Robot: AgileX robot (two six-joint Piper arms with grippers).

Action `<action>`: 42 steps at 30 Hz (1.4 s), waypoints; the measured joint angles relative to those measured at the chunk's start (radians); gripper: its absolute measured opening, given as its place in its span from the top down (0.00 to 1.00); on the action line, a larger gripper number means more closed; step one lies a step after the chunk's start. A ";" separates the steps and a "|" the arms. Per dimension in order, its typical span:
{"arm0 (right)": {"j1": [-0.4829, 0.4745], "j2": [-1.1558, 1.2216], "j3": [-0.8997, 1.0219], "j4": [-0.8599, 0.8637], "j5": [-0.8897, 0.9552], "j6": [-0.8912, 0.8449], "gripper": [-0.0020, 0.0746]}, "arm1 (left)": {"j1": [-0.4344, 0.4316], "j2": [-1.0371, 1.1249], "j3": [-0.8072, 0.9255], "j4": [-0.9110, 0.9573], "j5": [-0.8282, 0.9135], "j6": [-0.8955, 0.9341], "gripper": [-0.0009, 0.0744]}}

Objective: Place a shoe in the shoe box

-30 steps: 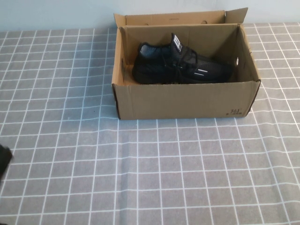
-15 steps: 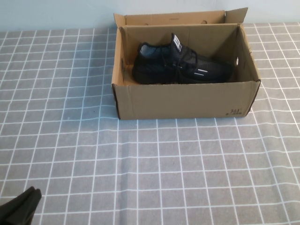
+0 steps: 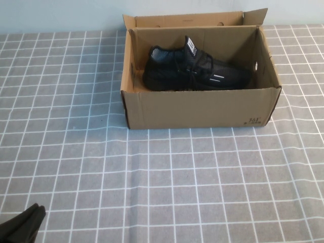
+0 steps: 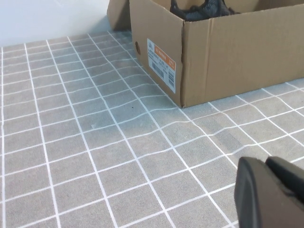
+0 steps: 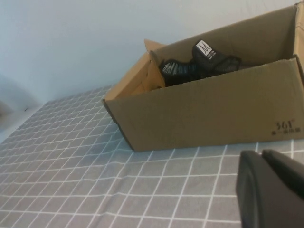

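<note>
The black shoe [image 3: 195, 71] lies inside the open brown shoe box [image 3: 200, 109] at the back of the table, heel tab up, toe toward the right. It also shows in the right wrist view [image 5: 199, 64] and in the left wrist view [image 4: 202, 8], inside the box [image 5: 213, 111] [image 4: 237, 52]. My left gripper [image 3: 23, 225] is shut and empty at the near left corner, far from the box; it also shows in the left wrist view [image 4: 268, 190]. My right gripper [image 5: 266, 190] is shut and empty, seen only in the right wrist view, low and in front of the box.
The table is covered by a grey cloth with a white grid [image 3: 167, 192]. The box's lid flap [image 3: 192, 19] stands open behind it, against a pale wall. A label [image 4: 161, 64] is on the box's left end.
The left gripper dropped from the left edge toward the near left corner, then held still. The shoe and box have not moved.
</note>
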 joint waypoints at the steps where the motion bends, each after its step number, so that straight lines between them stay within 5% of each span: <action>1: 0.000 0.000 0.000 0.003 0.000 0.002 0.99 | 0.000 0.000 0.000 0.000 0.000 0.000 0.99; 7: 0.000 0.000 0.006 -0.001 0.008 -0.003 0.99 | 0.000 0.000 0.000 0.000 0.000 0.002 0.99; 12: -0.021 0.000 0.006 -0.034 0.008 -0.192 0.99 | 0.000 0.000 0.000 0.000 0.000 0.002 0.99; 20: -0.344 -0.098 0.039 -0.051 0.042 -0.298 0.99 | 0.167 -0.188 0.000 0.000 0.056 0.002 0.99; 24: -0.431 -0.167 0.056 -0.052 0.090 -0.301 0.99 | 0.244 -0.259 0.000 0.000 0.060 0.002 0.99; 32: -0.444 -0.170 0.056 -0.052 0.129 -0.303 0.99 | 0.406 -0.262 0.000 0.000 0.068 0.002 0.99; 42: -0.444 -0.170 0.056 -0.083 0.181 -0.284 0.99 | 0.428 -0.262 0.000 -0.009 0.362 0.004 0.99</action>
